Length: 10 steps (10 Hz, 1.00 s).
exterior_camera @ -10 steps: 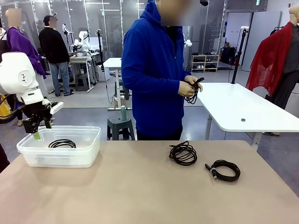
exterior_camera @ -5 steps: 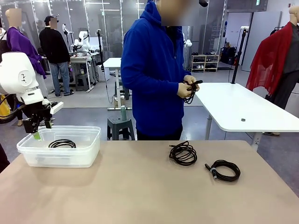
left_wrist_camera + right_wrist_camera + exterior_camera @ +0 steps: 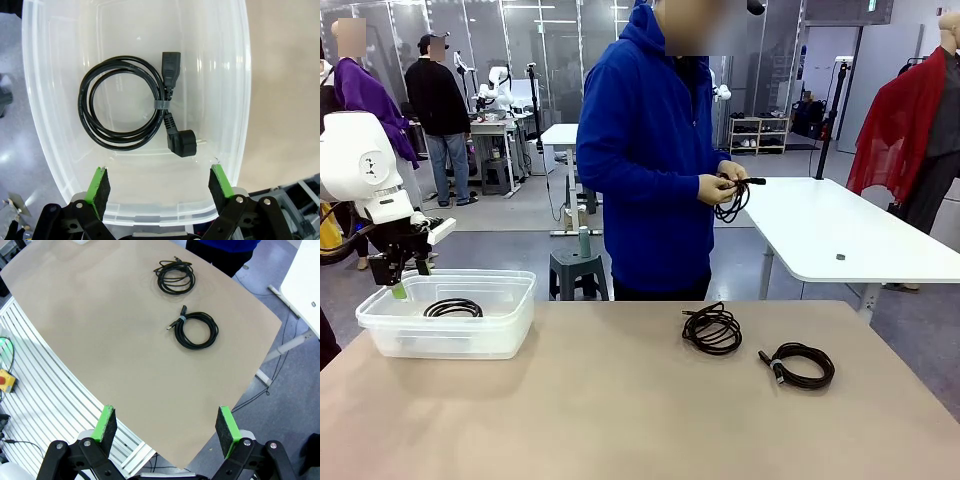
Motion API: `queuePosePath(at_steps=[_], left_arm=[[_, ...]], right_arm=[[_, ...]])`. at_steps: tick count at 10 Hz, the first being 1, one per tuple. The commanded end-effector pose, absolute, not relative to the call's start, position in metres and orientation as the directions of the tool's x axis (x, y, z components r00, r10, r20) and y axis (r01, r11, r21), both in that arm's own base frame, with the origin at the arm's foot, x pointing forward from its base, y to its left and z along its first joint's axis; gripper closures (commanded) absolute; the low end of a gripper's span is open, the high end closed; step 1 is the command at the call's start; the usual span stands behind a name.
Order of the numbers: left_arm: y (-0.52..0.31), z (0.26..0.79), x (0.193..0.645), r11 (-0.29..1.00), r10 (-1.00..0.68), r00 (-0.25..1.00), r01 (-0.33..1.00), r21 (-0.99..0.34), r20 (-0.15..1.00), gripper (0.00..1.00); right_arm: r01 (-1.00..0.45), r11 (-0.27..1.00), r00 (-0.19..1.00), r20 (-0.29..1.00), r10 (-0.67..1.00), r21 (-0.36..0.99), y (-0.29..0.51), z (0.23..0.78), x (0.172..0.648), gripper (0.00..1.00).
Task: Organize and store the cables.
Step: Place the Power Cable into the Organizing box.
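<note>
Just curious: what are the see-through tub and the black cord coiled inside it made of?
The clear rectangular tub looks like glossy translucent plastic: floor shows through, walls glint. The coiled black power cord seems rubber- or vinyl-sheathed, smooth, with moulded plugs.

A person's hands [image 3: 715, 188] cover part of a black cable bundle [image 3: 731, 210], and its connector is too small to identify. In the front view, the cloudy wall of the clear bin [image 3: 450, 342] blurs the coiled cable [image 3: 453, 307] inside, obscuring its plugs. In the left wrist view, the top edge cuts off the bin's far end.
</note>
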<state>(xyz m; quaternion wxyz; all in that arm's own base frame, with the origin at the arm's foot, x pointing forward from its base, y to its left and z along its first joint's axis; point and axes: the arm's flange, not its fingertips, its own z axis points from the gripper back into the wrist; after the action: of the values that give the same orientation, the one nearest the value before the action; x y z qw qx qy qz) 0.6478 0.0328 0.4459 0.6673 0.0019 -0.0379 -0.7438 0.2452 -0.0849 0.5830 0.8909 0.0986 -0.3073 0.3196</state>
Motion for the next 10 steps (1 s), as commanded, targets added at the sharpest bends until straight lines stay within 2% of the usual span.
queuePosePath(at_steps=[1, 6, 9, 10], left_arm=[[0.031, 0.454, 0.619, -0.055, -0.996, -0.059, 0.997, 0.062, 0.072, 0.0], [-0.003, 0.488, 0.562, 0.039, -0.996, 0.033, 0.997, 0.065, 0.079, 0.0], [-0.023, 0.513, 0.527, 0.153, -0.974, 0.141, 0.987, 0.057, 0.179, 0.0], [-0.03, 0.529, 0.506, 0.15, -0.965, 0.141, 0.988, 0.025, 0.22, 0.0]], right_arm=[[-0.626, 0.78, 0.608, 0.613, 0.504, -0.021, -0.086, 0.582, 0.245, 0.0], [-0.626, 0.78, 0.608, 0.613, 0.504, -0.021, -0.086, 0.582, 0.245, 0.0], [-0.626, 0.78, 0.608, 0.613, 0.504, -0.021, -0.086, 0.582, 0.245, 0.0], [-0.626, 0.78, 0.608, 0.613, 0.504, -0.021, -0.086, 0.582, 0.245, 0.0]])
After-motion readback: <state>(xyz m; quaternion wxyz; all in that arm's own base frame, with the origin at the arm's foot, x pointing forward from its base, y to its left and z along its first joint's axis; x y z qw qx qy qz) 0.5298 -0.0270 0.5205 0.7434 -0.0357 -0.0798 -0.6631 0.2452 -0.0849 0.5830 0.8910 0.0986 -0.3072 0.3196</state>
